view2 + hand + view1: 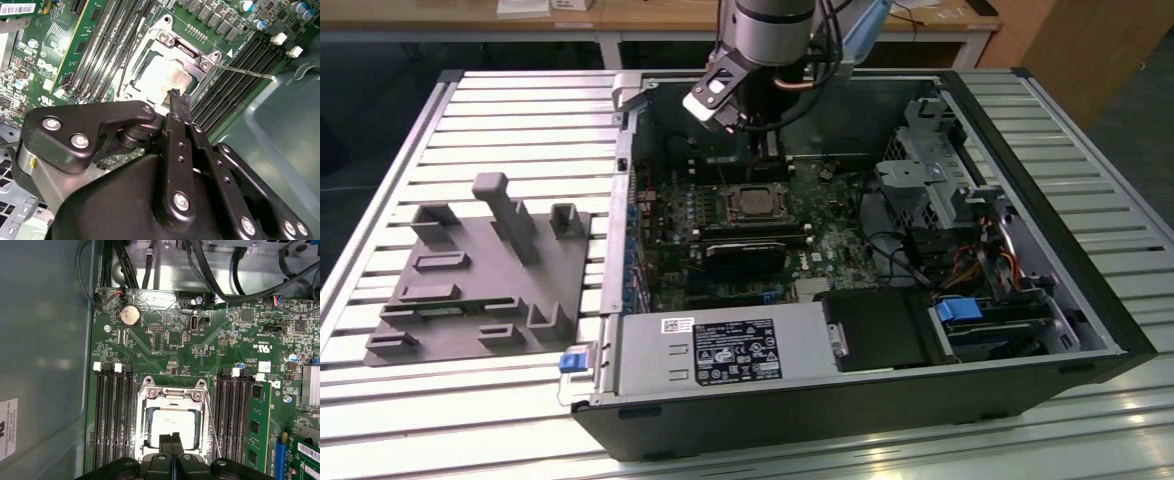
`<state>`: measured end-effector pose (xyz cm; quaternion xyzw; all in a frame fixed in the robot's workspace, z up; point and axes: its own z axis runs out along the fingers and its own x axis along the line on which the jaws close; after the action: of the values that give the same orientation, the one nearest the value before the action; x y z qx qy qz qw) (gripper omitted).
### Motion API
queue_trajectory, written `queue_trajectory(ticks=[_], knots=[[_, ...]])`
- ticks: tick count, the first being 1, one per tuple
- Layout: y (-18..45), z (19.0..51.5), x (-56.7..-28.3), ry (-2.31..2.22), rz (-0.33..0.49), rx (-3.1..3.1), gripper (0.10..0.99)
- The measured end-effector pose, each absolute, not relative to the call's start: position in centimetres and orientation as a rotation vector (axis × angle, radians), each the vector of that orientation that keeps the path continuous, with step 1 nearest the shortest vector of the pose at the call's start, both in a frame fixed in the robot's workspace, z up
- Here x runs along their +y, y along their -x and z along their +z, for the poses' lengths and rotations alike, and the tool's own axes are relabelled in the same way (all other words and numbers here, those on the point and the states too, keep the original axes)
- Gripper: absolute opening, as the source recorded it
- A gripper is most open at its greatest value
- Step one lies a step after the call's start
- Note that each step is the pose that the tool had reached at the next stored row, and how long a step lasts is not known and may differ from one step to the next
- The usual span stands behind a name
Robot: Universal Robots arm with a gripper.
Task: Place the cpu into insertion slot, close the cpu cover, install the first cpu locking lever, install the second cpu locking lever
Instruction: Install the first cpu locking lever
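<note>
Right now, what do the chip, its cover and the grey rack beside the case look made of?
Chip: metal top, matte silver, catches glare. Cover: likely bare steel, shiny, stamped edges. Rack: probably plastic, uniform matte grey, blocky moulded shapes.

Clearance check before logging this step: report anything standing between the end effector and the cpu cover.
Nothing visible does. In the first wrist view the end effector, shut, sits over the cpu cover, which lies flat around the cpu, with no cable or part between.

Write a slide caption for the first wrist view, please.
Shut gripper hovers above the seated cpu, which is framed by the cpu cover.
</note>
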<state>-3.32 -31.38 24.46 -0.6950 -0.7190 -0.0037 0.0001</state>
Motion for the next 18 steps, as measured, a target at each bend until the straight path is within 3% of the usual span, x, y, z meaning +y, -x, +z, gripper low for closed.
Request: queue_trajectory(ticks=[18], knots=[[3.3,26.5,-31.4,2.183,-0.011,-2.259,0.118]])
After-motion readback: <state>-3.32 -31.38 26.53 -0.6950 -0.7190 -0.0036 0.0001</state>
